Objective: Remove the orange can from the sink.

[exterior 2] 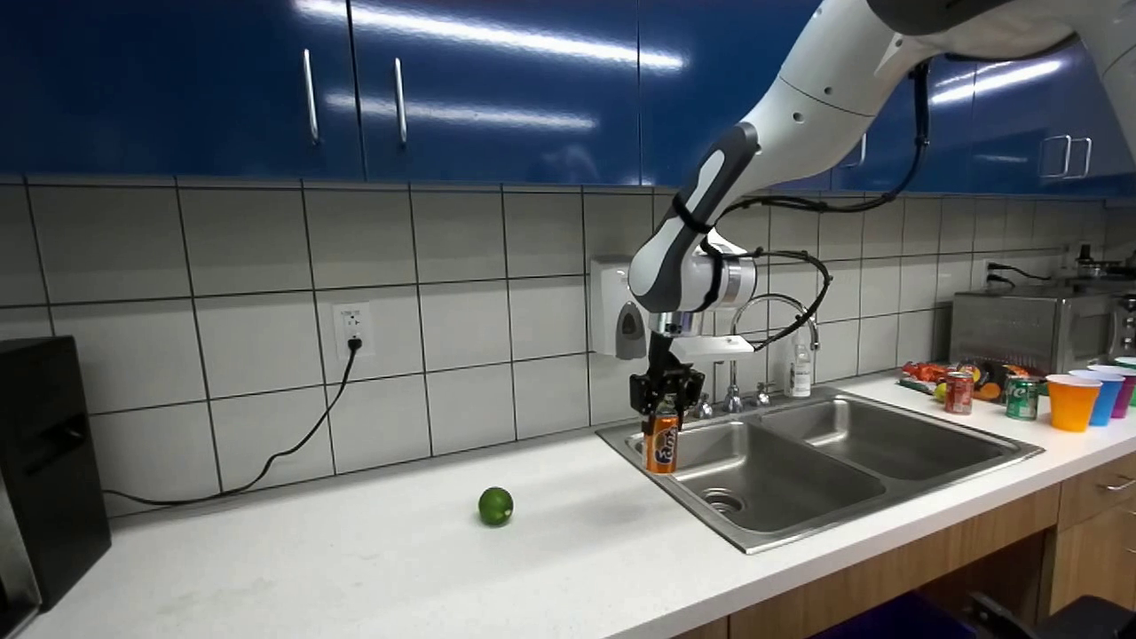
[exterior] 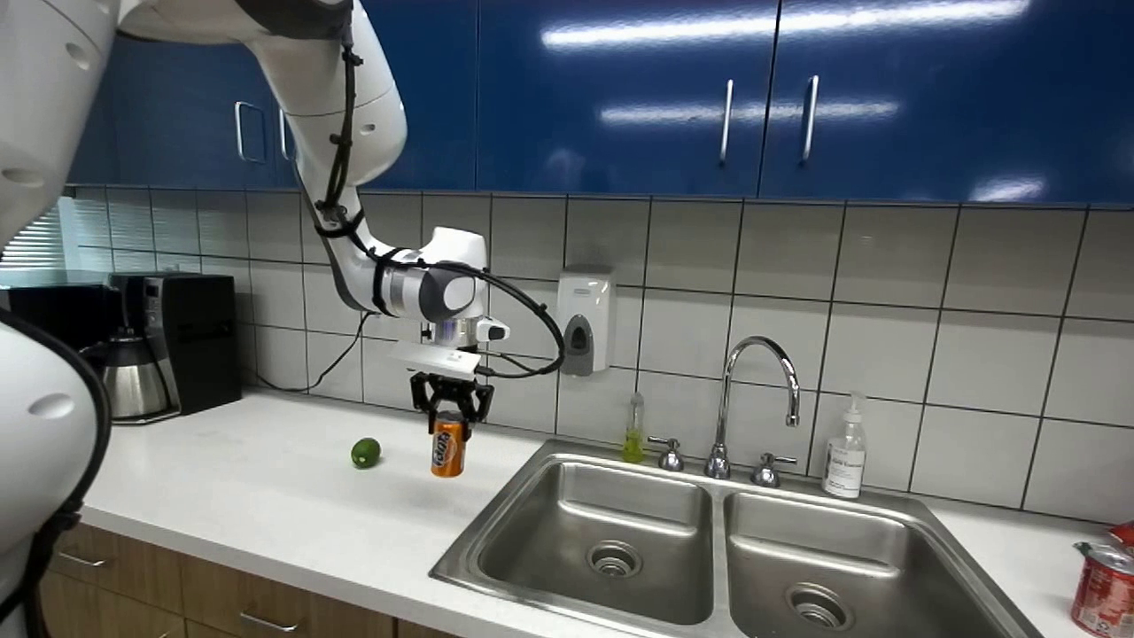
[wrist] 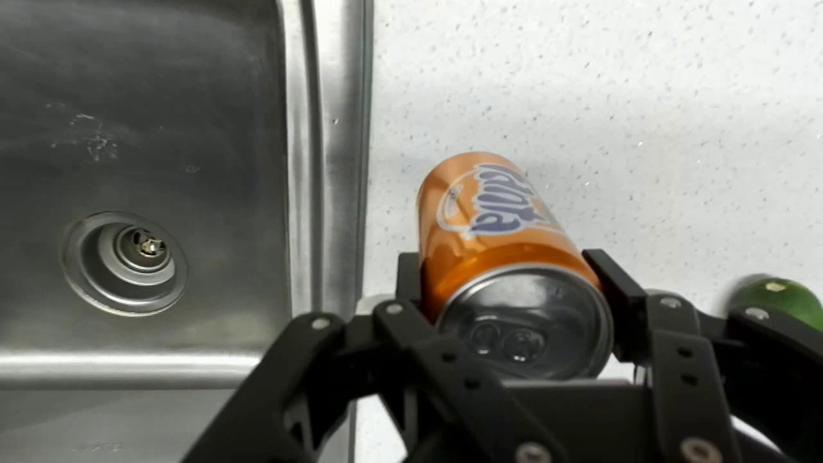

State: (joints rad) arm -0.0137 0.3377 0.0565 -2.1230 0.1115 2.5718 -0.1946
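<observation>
The orange can (exterior: 448, 450) is upright between the fingers of my gripper (exterior: 450, 427). The can also shows in an exterior view (exterior 2: 661, 449) and in the wrist view (wrist: 482, 212), where its silvery top faces the camera. The gripper fingers, also in the wrist view (wrist: 508, 289), press on both sides of the can near its top. The can hangs over the white counter, just beside the sink rim (wrist: 328, 161). Its bottom is clear of the counter. The double-basin sink (exterior: 719, 549) shows in both exterior views (exterior 2: 753, 538), with no can in its bowls.
A small green lime (exterior: 365, 453) lies on the counter near the can. The faucet (exterior: 722, 408) and a soap bottle (exterior: 845, 452) stand behind the bowls. A wall dispenser (exterior: 585, 321) is behind the gripper. Cans (exterior 2: 958, 392) and cups (exterior 2: 1072, 406) stand beyond the sink.
</observation>
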